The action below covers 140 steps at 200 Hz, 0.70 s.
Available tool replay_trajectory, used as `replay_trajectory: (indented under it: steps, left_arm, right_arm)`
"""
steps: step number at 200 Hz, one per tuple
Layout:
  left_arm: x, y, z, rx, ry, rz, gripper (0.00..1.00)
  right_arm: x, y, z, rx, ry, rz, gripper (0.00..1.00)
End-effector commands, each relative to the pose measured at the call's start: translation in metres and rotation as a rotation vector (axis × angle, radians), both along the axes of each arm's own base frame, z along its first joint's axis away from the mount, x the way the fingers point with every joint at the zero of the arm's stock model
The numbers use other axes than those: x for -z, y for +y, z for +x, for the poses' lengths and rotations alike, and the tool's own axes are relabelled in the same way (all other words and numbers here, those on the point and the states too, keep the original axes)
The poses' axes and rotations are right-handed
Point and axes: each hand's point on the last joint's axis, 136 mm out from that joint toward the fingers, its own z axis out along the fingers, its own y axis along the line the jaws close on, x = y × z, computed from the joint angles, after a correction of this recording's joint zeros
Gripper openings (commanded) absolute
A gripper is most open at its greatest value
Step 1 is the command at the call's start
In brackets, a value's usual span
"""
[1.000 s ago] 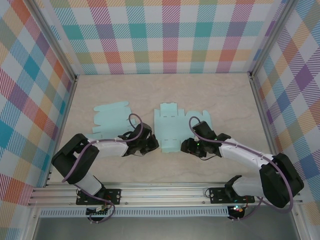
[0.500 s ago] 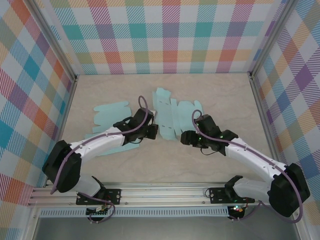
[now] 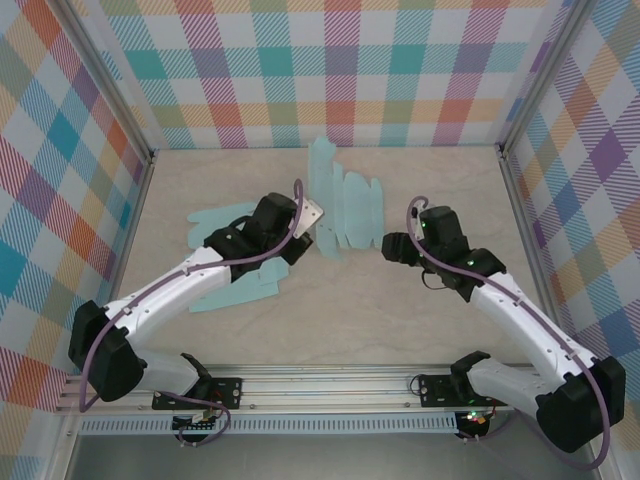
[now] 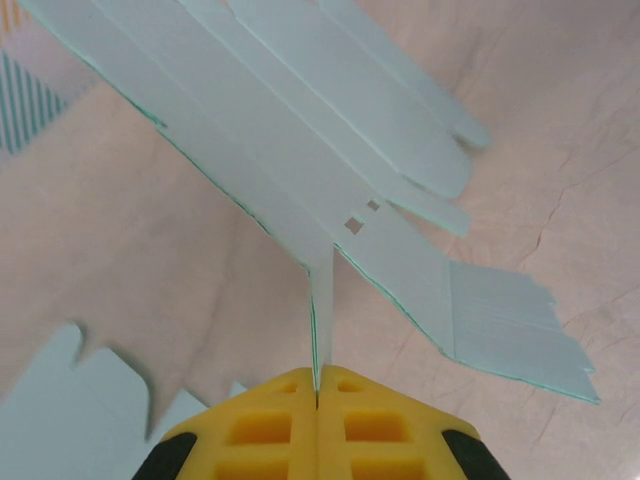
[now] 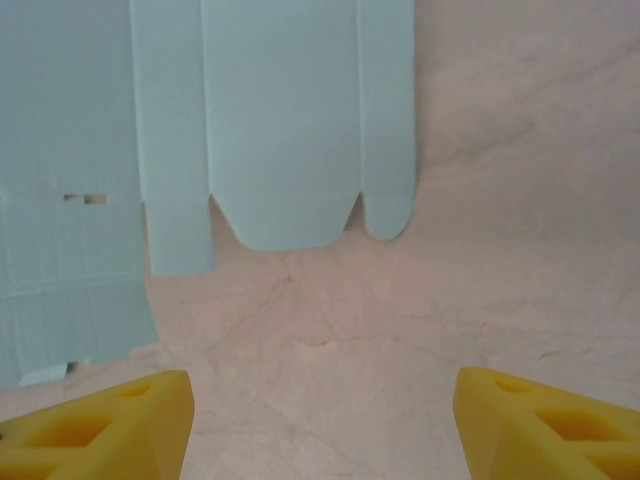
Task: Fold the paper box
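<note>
i count paper box blanks, pale blue: two, the raised blank (image 3: pixel 345 205) at the left gripper (image 3: pixel 303 232) and the flat blank (image 3: pixel 215 217) left of that gripper. grippers: two, the right gripper (image 3: pixel 392 245) to its right. table (image 3: pixel 400 320): one.

Top view: left gripper (image 3: pixel 303 232) tips are hidden from above by the gripper body and the raised paper box blank (image 3: pixel 345 205), so the pinch point can't be read there. The blank's near-left corner is covered by that gripper. Spare blank (image 3: pixel 222 222) sits partly under the left arm (image 3: pixel 190 280), right edge partly hidden. Right gripper (image 3: pixel 390 245) is dark and too small to judge the gap from above.

Left wrist: fingers (image 4: pixel 260 430) are cropped by the bottom edge. The blank runs off top-left and its right flap is streaky. The spare blank (image 4: pixel 70 400) is a blurred, cropped patch bottom-left.

Right wrist: fingers (image 5: pixel 110 420) are clipped at the bottom corners, and the blank is cut by the top and left edges.
</note>
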Motion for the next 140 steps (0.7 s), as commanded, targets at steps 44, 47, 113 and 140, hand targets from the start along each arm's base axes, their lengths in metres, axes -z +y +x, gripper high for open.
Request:
replay_trajectory:
  steps: [44,47,113,140]
  left_arm:
    - [-0.071,-0.014,0.003,0.210,-0.148,0.119,0.00]
    - [-0.074,-0.015,0.003,0.213,-0.154,0.121,0.00]
    - [-0.144,-0.010,0.011,0.110,-0.181,0.042,0.00]
    - [-0.155,-0.005,0.014,0.065,-0.174,0.044,0.00]
  right_arm:
    - [-0.080,-0.002,0.014,-0.123,-0.286,-0.032,0.72]
    - [-0.084,-0.002,0.013,-0.127,-0.299,-0.036,0.72]
    - [-0.110,-0.036,0.003,-0.047,-0.412,-0.182,0.81]
    - [-0.113,-0.042,-0.007,-0.040,-0.420,-0.184,0.82]
